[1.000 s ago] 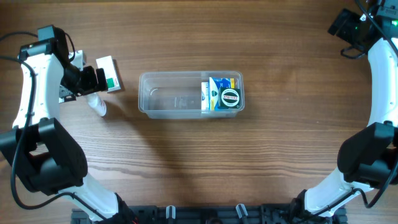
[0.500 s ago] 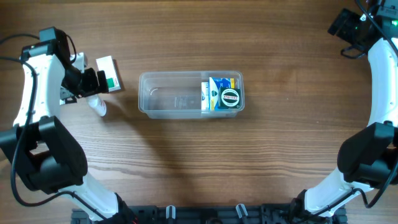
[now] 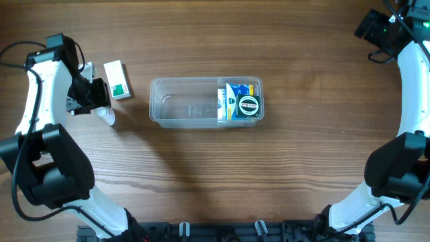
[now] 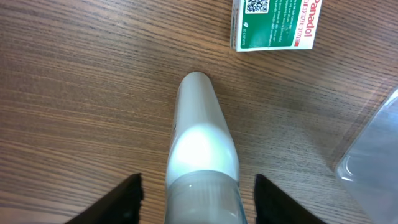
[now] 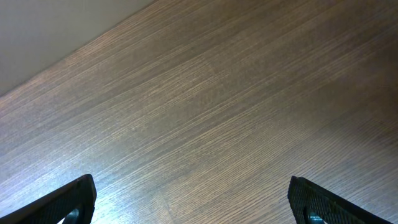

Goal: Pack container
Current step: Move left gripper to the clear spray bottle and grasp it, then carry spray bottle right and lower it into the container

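Observation:
The clear plastic container (image 3: 183,102) lies mid-table; its corner shows in the left wrist view (image 4: 373,152). Its right end holds a blue box and a round black-and-green tape measure (image 3: 248,106). A white tube (image 3: 105,115) stands on the table left of it, seen close in the left wrist view (image 4: 200,149). My left gripper (image 3: 96,94) is open, its fingers (image 4: 198,202) on either side of the tube without touching it. A white and green Panadol box (image 3: 117,81) lies beyond the tube (image 4: 273,23). My right gripper (image 5: 196,198) is open and empty at the far right corner (image 3: 373,27).
Bare wooden tabletop (image 3: 316,168) surrounds the container. The right wrist view shows only wood (image 5: 205,112) and the table's far edge at upper left.
My left gripper has drawn back from the Panadol box toward the lower left and now sits over the white tube. The right arm has not moved.

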Controlling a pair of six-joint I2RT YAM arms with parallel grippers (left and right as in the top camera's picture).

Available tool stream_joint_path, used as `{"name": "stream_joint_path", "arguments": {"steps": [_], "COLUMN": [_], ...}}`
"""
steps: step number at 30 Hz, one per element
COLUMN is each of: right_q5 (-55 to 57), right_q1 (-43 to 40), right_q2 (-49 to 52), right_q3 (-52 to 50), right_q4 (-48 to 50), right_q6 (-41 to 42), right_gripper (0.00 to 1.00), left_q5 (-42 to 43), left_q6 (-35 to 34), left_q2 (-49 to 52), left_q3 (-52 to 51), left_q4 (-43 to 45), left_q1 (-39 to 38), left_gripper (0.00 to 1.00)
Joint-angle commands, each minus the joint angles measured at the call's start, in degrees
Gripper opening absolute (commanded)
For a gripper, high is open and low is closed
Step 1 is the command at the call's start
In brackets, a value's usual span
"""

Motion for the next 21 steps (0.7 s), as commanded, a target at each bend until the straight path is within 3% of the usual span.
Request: {"name": "stream_joint_path", "arguments": {"steps": [1,5,9,13,21], "right_q5": [-0.5,-0.5,-0.5,-0.5,-0.5], "right_q1": [0.2,0.2,0.2,0.2,0.2], "right_q2": [0.3,0.3,0.3,0.3,0.3], "right_q3": [0.0,0.0,0.0,0.0,0.0], "right_q4": [0.2,0.1,0.2,0.2,0.2], "right_q6": [-0.5,-0.5,-0.5,-0.5,-0.5], "right_gripper": [1.00,1.00,1.00,1.00,1.00], "left_q5": [-0.6,-0.6,-0.6,-0.6,1.6], "left_q6": [0.0,0.0,0.0,0.0,-1.9], "left_q2": [0.8,0.8,0.8,0.8,0.3], "left_q3": [-0.3,-0.3,-0.3,-0.3,5.8], "left_q4": [0.4,0.5,0.4,0.4,-1.2], "left_q1": [0.1,0.1,0.1,0.1,-0.2], "left_gripper": [0.49,0.31,0.29,0.20,0.18]}}
